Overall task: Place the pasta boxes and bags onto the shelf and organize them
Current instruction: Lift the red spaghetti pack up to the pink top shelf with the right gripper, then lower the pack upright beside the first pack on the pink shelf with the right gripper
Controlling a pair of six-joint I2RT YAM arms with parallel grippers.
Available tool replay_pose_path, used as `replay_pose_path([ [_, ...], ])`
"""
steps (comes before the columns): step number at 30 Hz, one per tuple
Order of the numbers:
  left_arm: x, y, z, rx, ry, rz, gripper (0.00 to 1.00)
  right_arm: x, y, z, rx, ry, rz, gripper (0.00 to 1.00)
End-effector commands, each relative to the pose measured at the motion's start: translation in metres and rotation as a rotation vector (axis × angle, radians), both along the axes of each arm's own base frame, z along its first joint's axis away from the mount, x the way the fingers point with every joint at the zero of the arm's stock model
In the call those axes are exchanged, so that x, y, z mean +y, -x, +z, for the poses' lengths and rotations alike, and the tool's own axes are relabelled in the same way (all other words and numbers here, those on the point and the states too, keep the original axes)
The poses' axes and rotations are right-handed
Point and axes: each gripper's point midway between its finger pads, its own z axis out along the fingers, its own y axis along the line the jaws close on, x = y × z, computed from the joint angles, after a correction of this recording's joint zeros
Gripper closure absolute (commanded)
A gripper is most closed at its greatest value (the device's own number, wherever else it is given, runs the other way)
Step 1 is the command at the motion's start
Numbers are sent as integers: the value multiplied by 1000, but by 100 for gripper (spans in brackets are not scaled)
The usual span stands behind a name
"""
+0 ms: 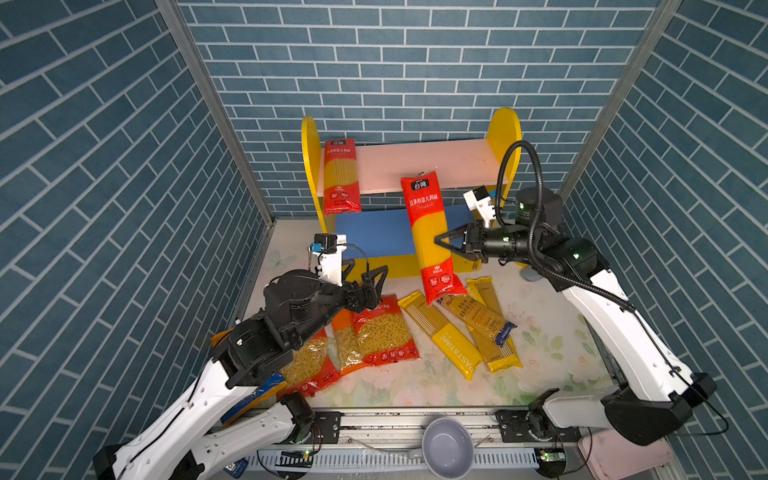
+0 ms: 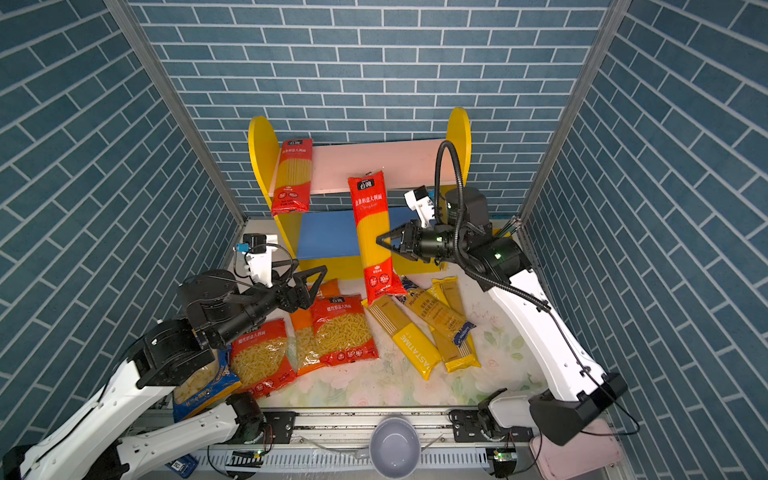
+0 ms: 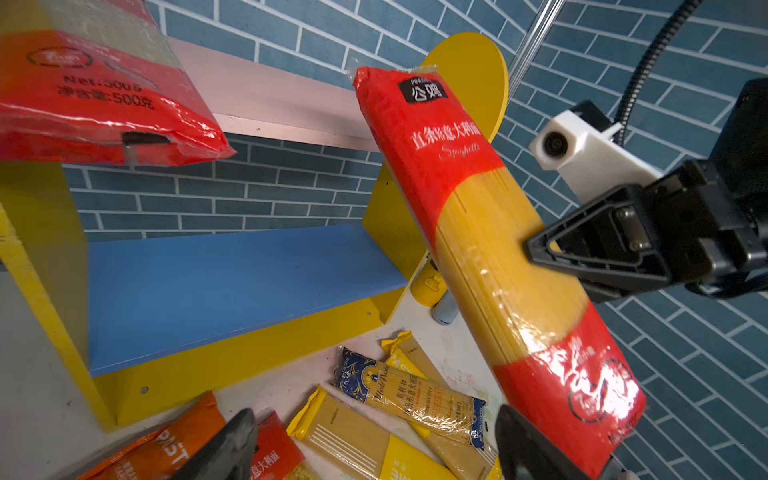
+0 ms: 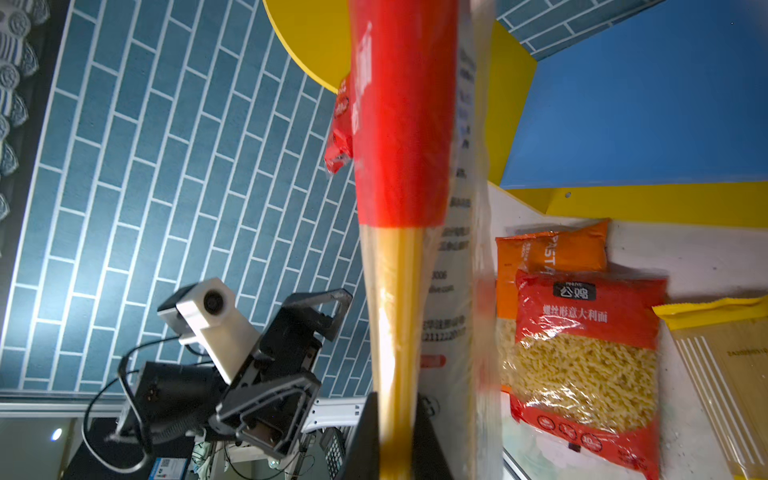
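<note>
Between the clenched right end effector (image 1: 437,241) jaws, red spaghetti pack (image 1: 430,232), upright before shelf (image 1: 415,164)

Glossy crinkled plastic wraps the red spaghetti pack (image 3: 490,232); the shelf (image 3: 232,286) boards look smooth, matt.

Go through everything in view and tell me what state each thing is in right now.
Right gripper: shut on held red spaghetti pack, off the table.
Left gripper: open, empty.
Other red spaghetti pack: on pink upper board, overhanging.
Blue lower board: bare.
Red fusilli bag: flat on table.
</note>
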Motion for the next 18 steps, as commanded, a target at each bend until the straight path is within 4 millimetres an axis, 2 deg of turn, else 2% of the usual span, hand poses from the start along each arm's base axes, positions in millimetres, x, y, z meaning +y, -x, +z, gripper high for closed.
replay_pose_path([
  [1, 14, -2, -4, 6, -87, 51, 10, 12, -9, 90, -203, -186, 22, 100],
  [4, 21, -3, -3, 5, -101, 82, 11, 25, -34, 114, -224, -241, -5, 100],
  [8, 31, -2, -5, 2, -101, 119, 12, 44, -68, 135, -214, -326, -30, 100],
  [14, 18, -6, -18, 28, -85, 90, 12, 74, -115, 145, -170, -434, -62, 100],
  [18, 10, -9, -24, 42, -74, 72, 13, 86, -132, 143, -139, -479, -68, 100],
])
